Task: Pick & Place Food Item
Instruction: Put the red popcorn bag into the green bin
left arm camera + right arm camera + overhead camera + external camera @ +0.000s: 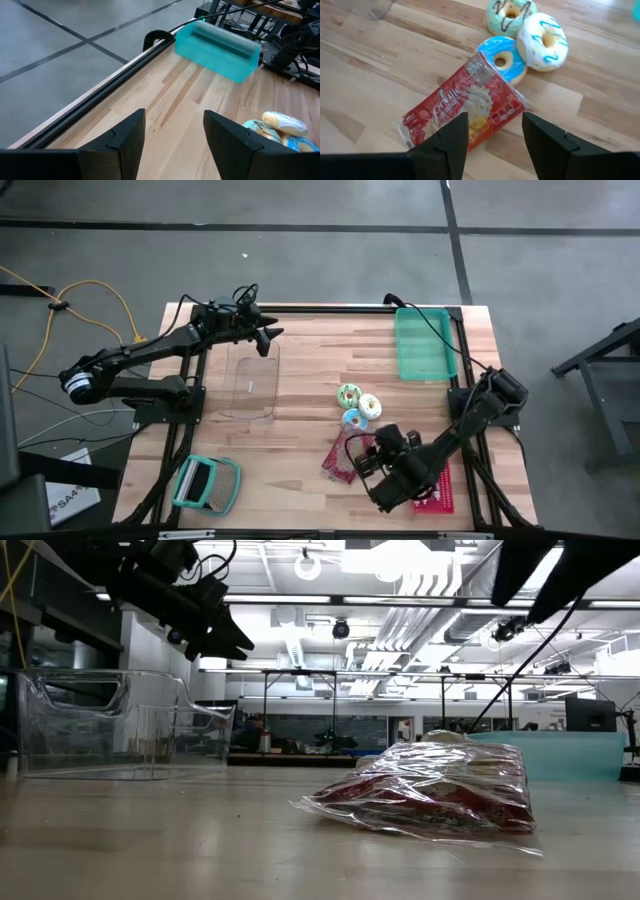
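1. The left end effector (174, 145) is showing at the bottom of the frame, its two dark fingers (125, 137) standing apart with bare wood between them and nothing gripped.
2. The wooden worktop (185, 95) is running diagonally through the middle, edged by a black rail (95, 100) on its left.
3. A teal bin (217, 47) is sitting on the worktop at the upper centre.
4. Iced doughnuts (277, 131) are lying at the lower right.
5. Grey floor (55, 35) is filling the upper left.
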You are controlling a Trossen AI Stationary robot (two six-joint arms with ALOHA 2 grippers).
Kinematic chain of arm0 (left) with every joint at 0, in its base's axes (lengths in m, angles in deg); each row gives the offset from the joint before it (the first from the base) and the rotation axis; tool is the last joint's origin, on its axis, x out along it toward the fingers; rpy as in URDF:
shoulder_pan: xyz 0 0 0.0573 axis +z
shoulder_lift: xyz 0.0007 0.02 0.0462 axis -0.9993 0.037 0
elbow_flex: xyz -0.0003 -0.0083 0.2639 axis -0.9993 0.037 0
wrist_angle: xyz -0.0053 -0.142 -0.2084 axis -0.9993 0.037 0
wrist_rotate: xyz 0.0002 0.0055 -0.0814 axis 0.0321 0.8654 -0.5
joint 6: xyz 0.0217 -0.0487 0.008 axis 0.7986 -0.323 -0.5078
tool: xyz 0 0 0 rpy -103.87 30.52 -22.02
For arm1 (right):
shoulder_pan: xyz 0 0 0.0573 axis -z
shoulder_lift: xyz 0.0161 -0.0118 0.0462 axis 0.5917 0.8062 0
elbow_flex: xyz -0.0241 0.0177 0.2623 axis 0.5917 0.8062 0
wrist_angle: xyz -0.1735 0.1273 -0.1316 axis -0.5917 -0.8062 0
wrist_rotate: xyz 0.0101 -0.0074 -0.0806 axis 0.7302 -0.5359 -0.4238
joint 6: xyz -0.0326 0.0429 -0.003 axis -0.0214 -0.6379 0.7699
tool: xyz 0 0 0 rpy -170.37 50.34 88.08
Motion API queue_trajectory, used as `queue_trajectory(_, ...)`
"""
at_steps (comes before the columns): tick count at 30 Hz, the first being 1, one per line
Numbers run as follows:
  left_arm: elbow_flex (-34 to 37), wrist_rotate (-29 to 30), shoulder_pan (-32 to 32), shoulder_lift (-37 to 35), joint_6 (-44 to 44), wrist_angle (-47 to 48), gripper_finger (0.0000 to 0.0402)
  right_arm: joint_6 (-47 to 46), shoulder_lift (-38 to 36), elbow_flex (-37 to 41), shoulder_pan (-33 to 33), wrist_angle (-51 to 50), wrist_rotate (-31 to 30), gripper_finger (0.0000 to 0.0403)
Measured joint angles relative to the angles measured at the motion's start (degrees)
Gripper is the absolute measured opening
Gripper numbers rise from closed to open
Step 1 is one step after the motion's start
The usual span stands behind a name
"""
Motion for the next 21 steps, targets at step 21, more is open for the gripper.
queue_trajectory(21,0.0,0.0,0.0,0.0,0.0,0.0,0.0195,-3.4,-19.2,31.5,-2.0,26.9,2.0,0.0174)
